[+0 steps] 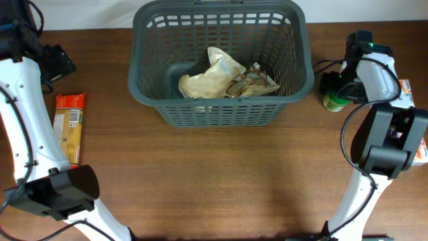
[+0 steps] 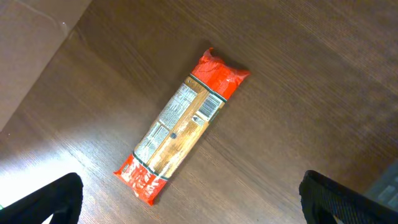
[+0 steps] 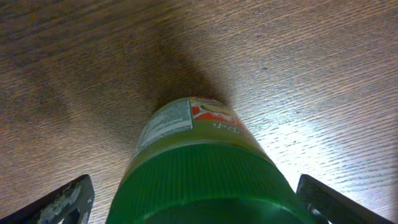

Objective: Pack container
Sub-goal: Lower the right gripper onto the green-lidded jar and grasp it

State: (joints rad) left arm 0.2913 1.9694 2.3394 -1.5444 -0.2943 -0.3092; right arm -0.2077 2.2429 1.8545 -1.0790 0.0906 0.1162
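Observation:
The dark grey basket stands at the back middle of the table and holds a crumpled tan bag and a clear packet. A red and orange pasta packet lies flat at the left, and also shows in the left wrist view. My left gripper is open and empty, hovering above the table short of the packet. My right gripper is open, with one finger on each side of the green lid of a jar and small gaps between fingers and lid.
A white and orange box lies at the right edge, partly hidden by the right arm. The table's edge runs across the top left of the left wrist view. Cables trail by the right gripper.

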